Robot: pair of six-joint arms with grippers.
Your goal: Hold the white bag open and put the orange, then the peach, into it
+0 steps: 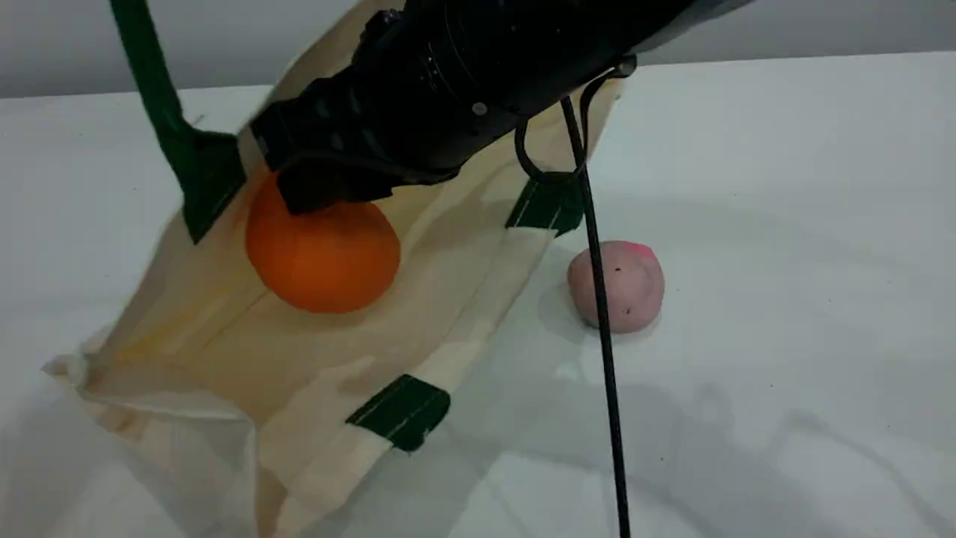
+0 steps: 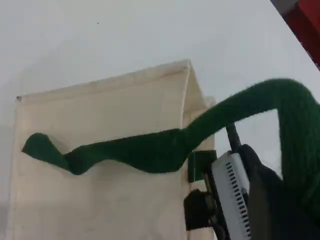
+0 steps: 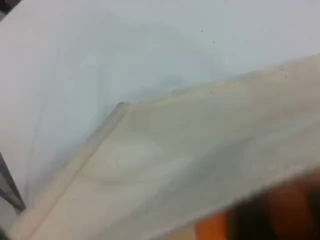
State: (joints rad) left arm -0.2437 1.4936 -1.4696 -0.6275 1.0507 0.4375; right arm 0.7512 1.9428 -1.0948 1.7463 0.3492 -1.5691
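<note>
The white bag [image 1: 224,351] lies tilted on the table with its mouth lifted wide open. One green strap handle [image 1: 149,75] rises out of the top edge of the scene view. In the left wrist view that strap [image 2: 135,150] runs across the bag [image 2: 100,200] to my left gripper [image 2: 292,212], which is shut on it. The orange [image 1: 321,258] is inside the bag's mouth, against the inner canvas. My right gripper [image 1: 328,190] sits on top of it, its jaws hidden by blur. The peach [image 1: 627,288] rests on the table right of the bag.
A thin black cable [image 1: 605,336] hangs from the right arm and crosses in front of the peach down to the bottom edge. The white table [image 1: 784,299] stretches to the right of the peach. The right wrist view shows white table, blurred canvas [image 3: 200,165] and a sliver of orange [image 3: 212,230].
</note>
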